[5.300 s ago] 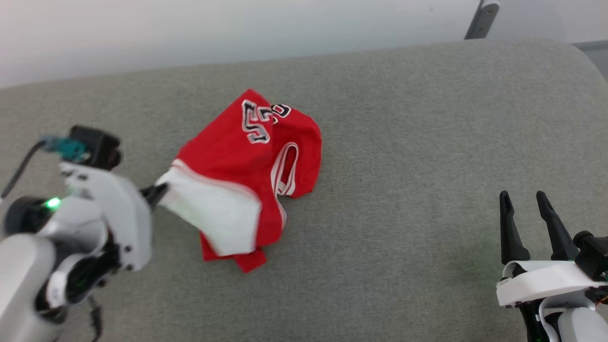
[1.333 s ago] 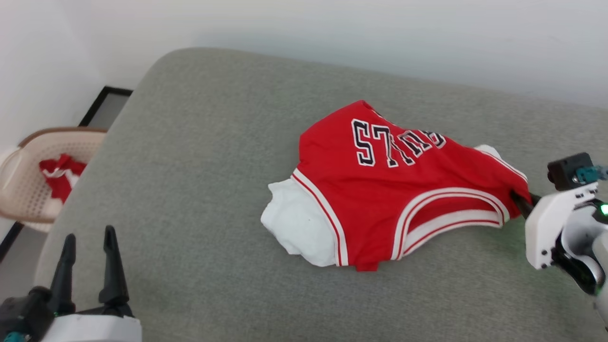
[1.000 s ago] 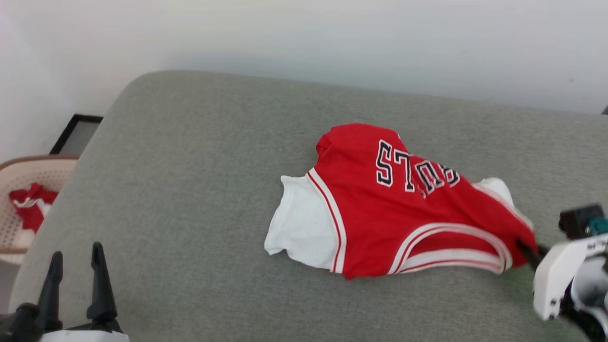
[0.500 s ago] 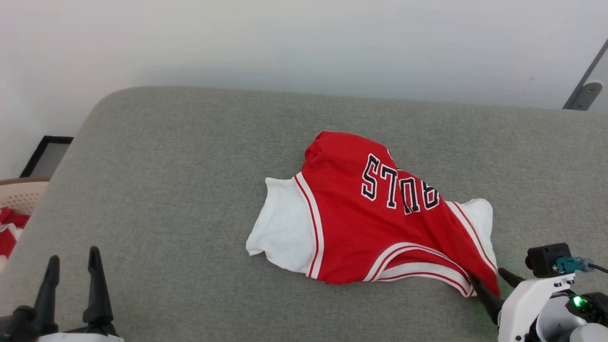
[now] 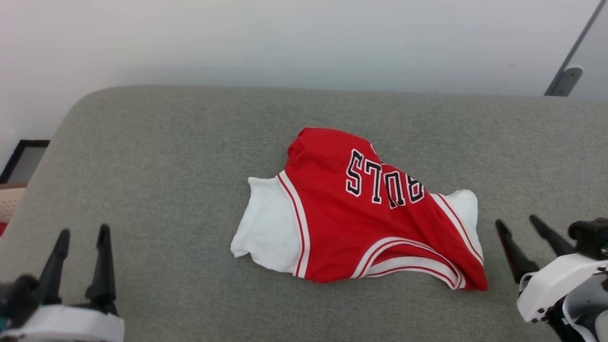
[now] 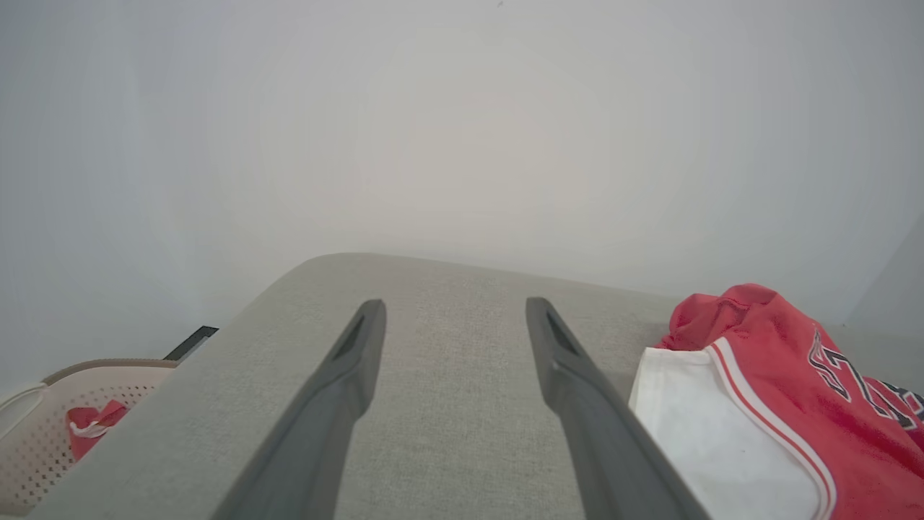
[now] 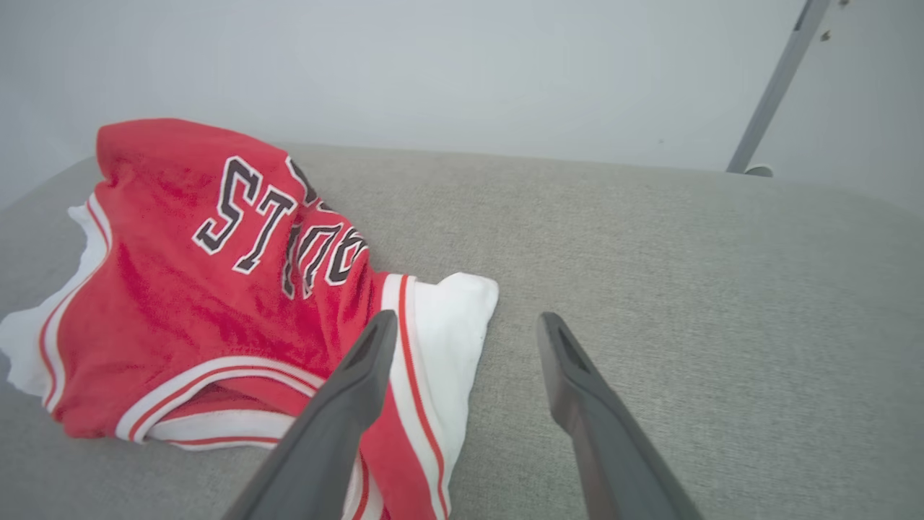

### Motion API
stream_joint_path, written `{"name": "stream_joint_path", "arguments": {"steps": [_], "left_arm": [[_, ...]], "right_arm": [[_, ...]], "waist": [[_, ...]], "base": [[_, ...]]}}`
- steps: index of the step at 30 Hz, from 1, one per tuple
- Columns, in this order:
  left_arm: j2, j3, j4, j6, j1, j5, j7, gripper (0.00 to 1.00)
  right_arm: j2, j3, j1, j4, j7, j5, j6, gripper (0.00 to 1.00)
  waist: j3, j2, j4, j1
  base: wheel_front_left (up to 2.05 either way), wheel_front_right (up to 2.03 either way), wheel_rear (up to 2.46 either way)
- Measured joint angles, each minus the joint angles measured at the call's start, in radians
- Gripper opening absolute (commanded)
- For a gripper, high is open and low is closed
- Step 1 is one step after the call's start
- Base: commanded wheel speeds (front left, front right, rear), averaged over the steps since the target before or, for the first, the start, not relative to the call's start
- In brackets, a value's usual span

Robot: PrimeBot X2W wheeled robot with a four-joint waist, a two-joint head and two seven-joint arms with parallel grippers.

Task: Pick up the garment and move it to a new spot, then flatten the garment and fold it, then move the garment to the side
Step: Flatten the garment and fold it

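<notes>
The garment [image 5: 361,213], a red jersey shirt with white sleeves, striped trim and black letters, lies rumpled on the grey cushion [image 5: 166,156], neck opening toward me. My right gripper [image 5: 517,223] stands open just right of the shirt's near right corner, nothing between its fingers. In the right wrist view the garment [image 7: 209,274] lies to the left, and the right gripper [image 7: 465,325] hangs above its white sleeve edge and bare cushion. At the lower left my left gripper [image 5: 83,235] is open and empty. The left wrist view has the left gripper [image 6: 455,310] and the garment [image 6: 765,404] at right.
A beige lattice basket [image 6: 43,426] holding a small red-and-white cloth stands off the cushion's left end, beside a dark frame [image 5: 21,159] on the floor. A white wall runs behind. A grey metal post [image 5: 567,71] rises at the far right.
My right gripper has let go of the shirt's near right corner, opened and drawn back to the right. The shirt has settled on the cushion. The camera has turned, shifting the whole picture.
</notes>
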Motion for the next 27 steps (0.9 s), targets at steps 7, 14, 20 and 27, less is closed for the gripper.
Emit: {"name": "stream_joint_path", "arguments": {"steps": [7,14,20,27], "left_arm": [[0.066,-0.072,-0.027,-0.017,-0.099,-0.083,0.215,1.0],[0.129,-0.165,0.008,-0.026,-0.221,-0.173,0.471,1.0],[0.157,-0.234,0.084,-0.026,-0.314,-0.248,0.707,1.0],[0.167,-0.319,0.186,-0.024,-0.407,-0.278,0.922,1.0]], "right_arm": [[0.03,-0.072,-0.006,-0.028,-0.121,-0.056,0.0,1.0],[0.071,-0.148,-0.019,-0.027,-0.209,-0.114,0.0,1.0],[0.091,-0.192,-0.028,-0.028,-0.272,-0.148,0.0,1.0],[0.111,-0.203,-0.049,-0.021,-0.304,-0.166,0.0,1.0]], "waist": [[0.01,0.0,-0.034,0.0],[0.012,0.0,-0.07,0.0],[0.012,0.0,-0.103,0.0],[0.026,0.0,-0.131,0.0]], "base": [[0.0,0.0,0.0],[0.0,0.0,0.0],[0.0,0.0,0.0],[0.0,0.0,0.0]]}}
